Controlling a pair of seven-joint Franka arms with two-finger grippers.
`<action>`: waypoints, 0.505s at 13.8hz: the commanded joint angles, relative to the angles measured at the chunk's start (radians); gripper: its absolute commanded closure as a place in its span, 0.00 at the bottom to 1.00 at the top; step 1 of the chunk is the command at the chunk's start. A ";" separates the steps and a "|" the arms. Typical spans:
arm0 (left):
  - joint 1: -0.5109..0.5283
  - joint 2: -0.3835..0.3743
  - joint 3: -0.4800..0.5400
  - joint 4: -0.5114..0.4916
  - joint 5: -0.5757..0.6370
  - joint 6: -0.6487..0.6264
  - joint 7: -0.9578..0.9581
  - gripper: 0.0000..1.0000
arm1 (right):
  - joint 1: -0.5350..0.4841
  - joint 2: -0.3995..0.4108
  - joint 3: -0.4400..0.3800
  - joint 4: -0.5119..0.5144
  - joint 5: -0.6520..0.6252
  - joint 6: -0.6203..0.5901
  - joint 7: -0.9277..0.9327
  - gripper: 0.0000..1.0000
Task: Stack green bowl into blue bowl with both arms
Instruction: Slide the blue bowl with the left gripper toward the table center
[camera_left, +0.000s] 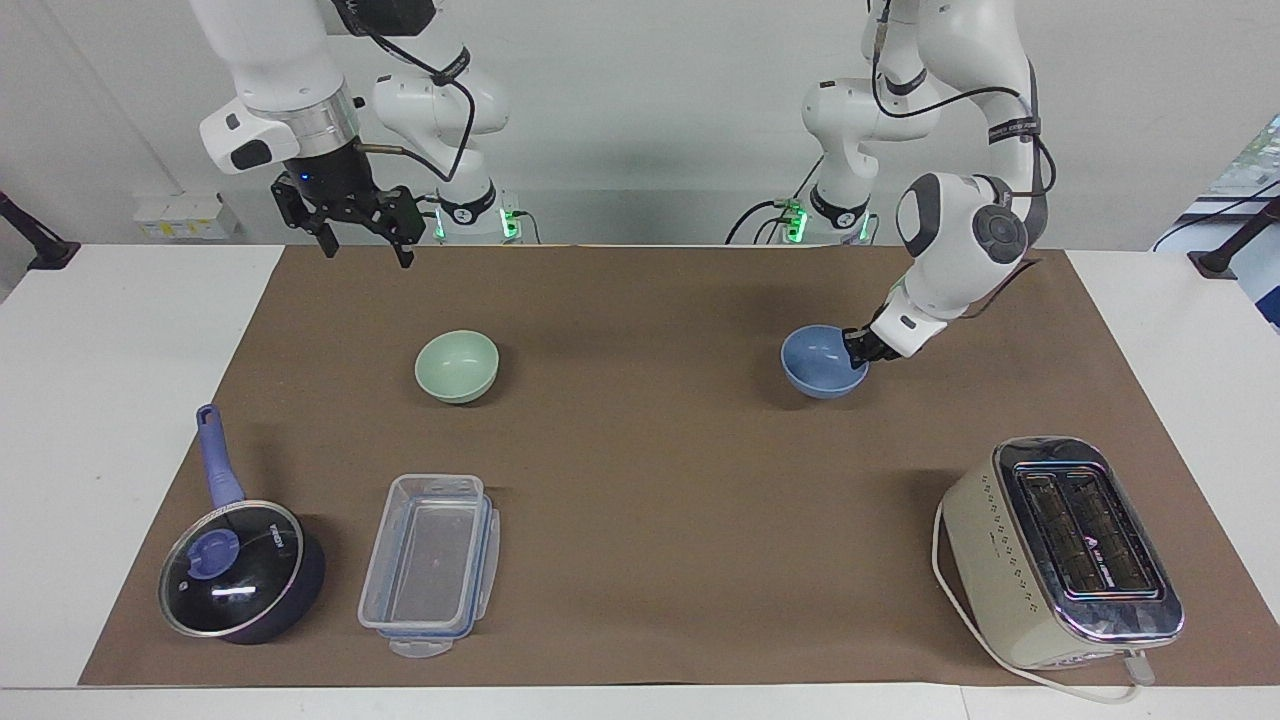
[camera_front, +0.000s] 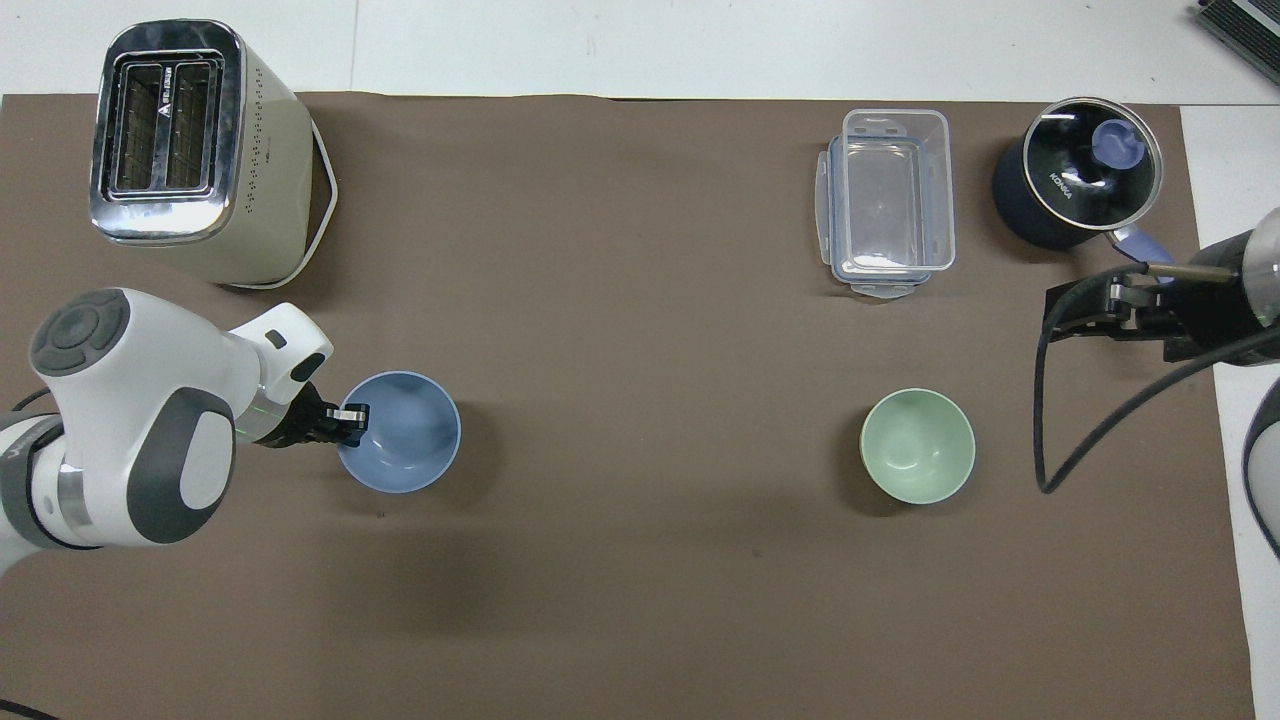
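- Facing view: left gripper is clamped tight on the rim of the small round periwinkle-blue bowl, at the rim's edge toward the left arm's end of the counter. The bowl sits low over the brown mat, tipped a little; I cannot tell whether its base touches.
- Right gripper hangs high with its jaws spread wide and nothing in them, waiting over the right arm's side of the mat. The small round pale mint-green bowl stands upright and untouched, well apart from the blue bowl, toward the right arm's end.
- Overhead view: the blue bowl lies nearer the robots than the cream-and-chrome toaster, with the left gripper pinching the rim. The green bowl sits nearer the robots than the clear plastic lidded container and the dark saucepan with a blue handle. The right gripper is near that handle.
- Risks, as I judge them: a one-sided rim pinch on a smooth bowl may let it swing or slip when carried. A tilted blue bowl would make the green one seat crooked. The right gripper could brush the saucepan handle as it descends.
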 joint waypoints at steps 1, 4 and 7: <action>0.010 0.013 -0.002 0.103 -0.038 -0.120 0.001 1.00 | -0.014 -0.023 0.003 -0.029 0.024 0.022 -0.013 0.00; 0.004 0.009 -0.004 0.187 -0.049 -0.188 -0.009 1.00 | -0.014 -0.022 0.003 -0.029 0.024 0.022 -0.013 0.00; -0.008 0.002 -0.002 0.200 -0.051 -0.211 -0.015 1.00 | -0.014 -0.023 0.003 -0.029 0.024 0.022 -0.013 0.00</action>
